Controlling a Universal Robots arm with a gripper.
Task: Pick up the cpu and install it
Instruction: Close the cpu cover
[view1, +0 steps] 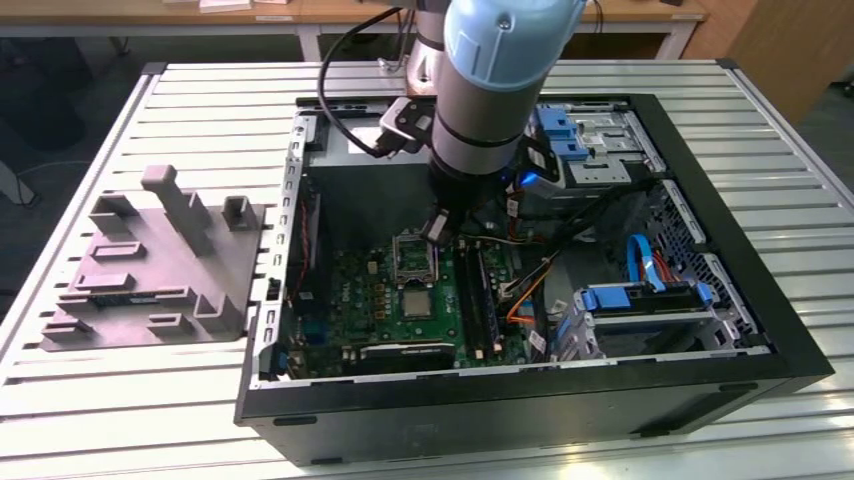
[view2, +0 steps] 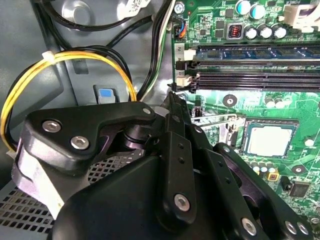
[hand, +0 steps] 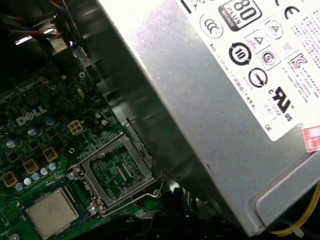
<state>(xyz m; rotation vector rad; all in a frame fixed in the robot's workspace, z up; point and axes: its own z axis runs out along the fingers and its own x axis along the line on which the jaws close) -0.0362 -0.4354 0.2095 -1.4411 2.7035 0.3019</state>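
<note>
The cpu (view1: 418, 303) is a small silvery square lying flat in its socket on the green motherboard (view1: 360, 300) inside the open computer case (view1: 534, 400). Both wrist views show the cpu (view2: 268, 140) (hand: 52, 212) seated there. Beside it the socket's metal frame (hand: 117, 170) (view1: 414, 258) stands hinged up and open, with its thin wire lever (hand: 159, 186) at one edge. My gripper (view1: 438, 228) (view2: 172, 96) hangs low in the case just above that raised frame, a short way from the cpu. Its black fingers (view2: 176, 145) are shut, with nothing seen between them.
A grey power supply box (hand: 225, 100) stands close beside the gripper. Black memory slots (view2: 255, 77) run along the board past the socket. Cables (view2: 65, 57) and blue drive cages (view1: 641, 300) crowd the case. A grey moulded tray with posts (view1: 147, 270) sits on the table at the exterior view's left.
</note>
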